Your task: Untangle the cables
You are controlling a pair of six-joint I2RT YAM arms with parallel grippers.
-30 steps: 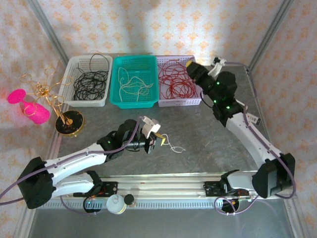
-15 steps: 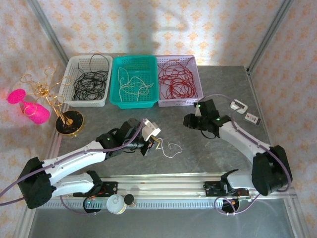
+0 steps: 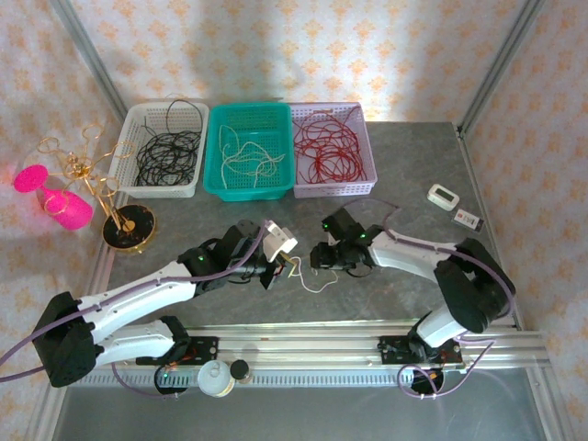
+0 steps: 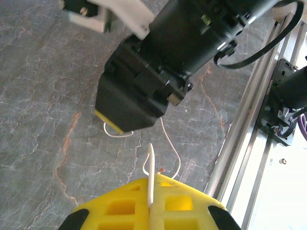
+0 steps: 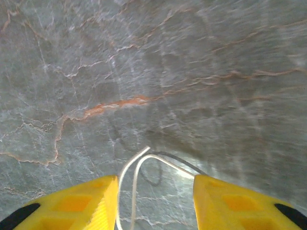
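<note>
White cable (image 4: 150, 172) above grey rust-veined table (image 3: 413, 165), floral peach wallpaper (image 3: 276, 46) around.

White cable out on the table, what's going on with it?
The left hand is shut on one end of a loose white cable lying on the grey table. The right hand is down at the cable's other loop, fingers open on either side, not yet gripping. Behind them, black cables sit in a white basket, white ones in a teal basket, and red cables in a lilac basket.
</note>
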